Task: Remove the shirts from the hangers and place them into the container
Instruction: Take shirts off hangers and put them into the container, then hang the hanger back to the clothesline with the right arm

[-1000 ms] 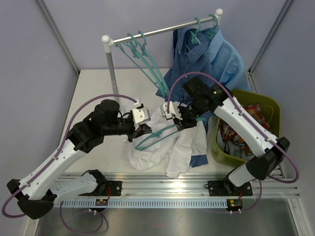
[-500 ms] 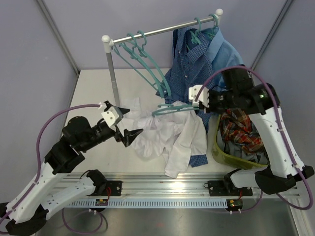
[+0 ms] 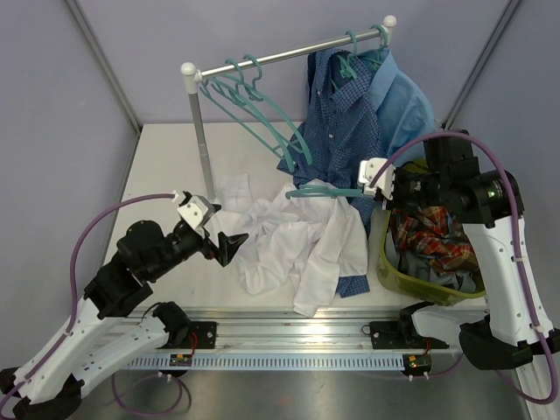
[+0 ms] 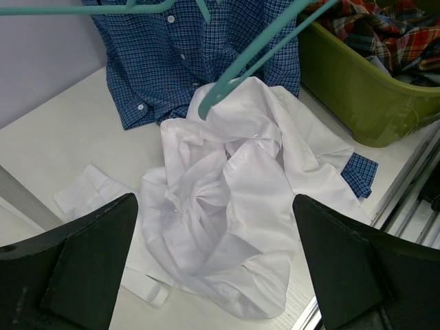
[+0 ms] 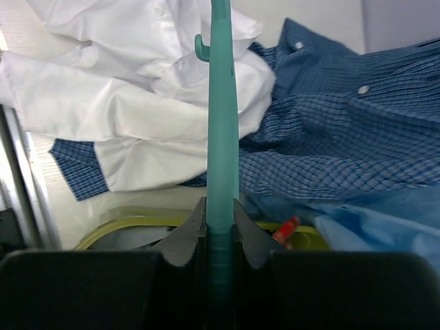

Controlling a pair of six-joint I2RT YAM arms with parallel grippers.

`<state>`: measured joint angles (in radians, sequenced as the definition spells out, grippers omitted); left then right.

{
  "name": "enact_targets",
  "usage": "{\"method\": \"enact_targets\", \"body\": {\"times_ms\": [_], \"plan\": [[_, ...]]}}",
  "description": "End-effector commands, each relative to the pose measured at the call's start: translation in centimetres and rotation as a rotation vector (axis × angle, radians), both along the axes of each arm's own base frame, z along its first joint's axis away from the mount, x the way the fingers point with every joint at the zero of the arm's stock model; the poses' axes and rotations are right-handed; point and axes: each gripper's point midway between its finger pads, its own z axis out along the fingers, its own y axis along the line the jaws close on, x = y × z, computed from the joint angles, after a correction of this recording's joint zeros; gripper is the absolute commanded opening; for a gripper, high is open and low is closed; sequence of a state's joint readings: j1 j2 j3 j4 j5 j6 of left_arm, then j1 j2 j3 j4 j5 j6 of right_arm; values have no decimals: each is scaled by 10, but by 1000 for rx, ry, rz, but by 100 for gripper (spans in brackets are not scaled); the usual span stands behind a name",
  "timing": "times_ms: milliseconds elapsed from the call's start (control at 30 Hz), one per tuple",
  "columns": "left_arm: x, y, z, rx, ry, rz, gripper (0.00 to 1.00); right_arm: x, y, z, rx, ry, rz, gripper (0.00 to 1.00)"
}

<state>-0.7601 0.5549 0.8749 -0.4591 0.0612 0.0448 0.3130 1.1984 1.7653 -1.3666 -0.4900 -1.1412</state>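
The plain white shirt (image 3: 297, 241) (image 4: 227, 206) lies crumpled on the table, off its hanger. My left gripper (image 3: 224, 231) (image 4: 214, 265) hovers at its left edge, open wide, with nothing between the fingers. My right gripper (image 3: 374, 185) (image 5: 220, 213) is shut on a teal hanger (image 3: 322, 191) (image 5: 222, 117) held level above the shirt's upper edge. The olive container (image 3: 395, 278) (image 4: 357, 103) at the right holds the red plaid shirt (image 3: 433, 241). The dark blue check shirt (image 3: 341, 122) (image 5: 344, 144) and the light blue shirt (image 3: 409, 101) hang on the rail.
Two bare teal hangers (image 3: 258, 101) hang at the left end of the silver rail (image 3: 280, 55), whose post (image 3: 202, 140) stands just behind my left gripper. A tail of the blue check shirt (image 3: 354, 286) lies beside the container. Grey walls close in both sides.
My left gripper has let go of the white shirt, opened wide and drawn back to the left. My right gripper has carried the hanger to the right, out of the white shirt.
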Motion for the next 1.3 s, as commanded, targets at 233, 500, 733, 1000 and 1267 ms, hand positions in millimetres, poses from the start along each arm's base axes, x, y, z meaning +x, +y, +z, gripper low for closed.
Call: {"method": "enact_targets", "body": {"times_ms": [233, 500, 733, 1000, 1267], "plan": [[-2, 5, 4, -61, -10, 25, 99, -23, -18, -55, 67, 285, -281, 0], [-9, 14, 6, -75, -25, 34, 99, 7, -29, -39, 214, 217, -421, 0], [-13, 20, 3, -81, -32, 43, 99, 22, -41, -25, 277, 219, -512, 0], [-15, 22, -4, -81, -33, 46, 99, 49, -37, -21, 381, 265, -582, 0], [-13, 19, -11, -115, 7, 57, 99, 110, -17, 5, 535, 319, -592, 0]]}}
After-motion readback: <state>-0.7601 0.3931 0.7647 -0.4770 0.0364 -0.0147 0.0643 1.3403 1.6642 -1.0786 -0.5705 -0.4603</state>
